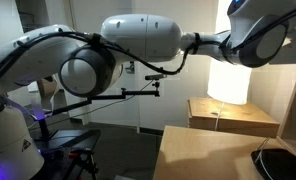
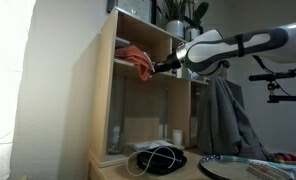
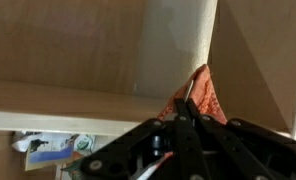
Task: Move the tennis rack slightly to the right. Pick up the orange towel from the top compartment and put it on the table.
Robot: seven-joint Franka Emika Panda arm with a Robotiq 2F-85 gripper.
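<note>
At the fingertips in the wrist view, your gripper (image 3: 185, 115) is clamped shut on a pinched fold of the orange towel (image 3: 202, 98); a small bite is enough because the cloth is soft. Beyond it, the towel hangs over the front edge of the shelf unit's (image 2: 106, 90) top compartment, so treat the lift-out as not yet complete. Farther down, the table (image 2: 106, 168) holds the tennis rack (image 2: 238, 165); pick a bare spot beside it for the drop.
</note>
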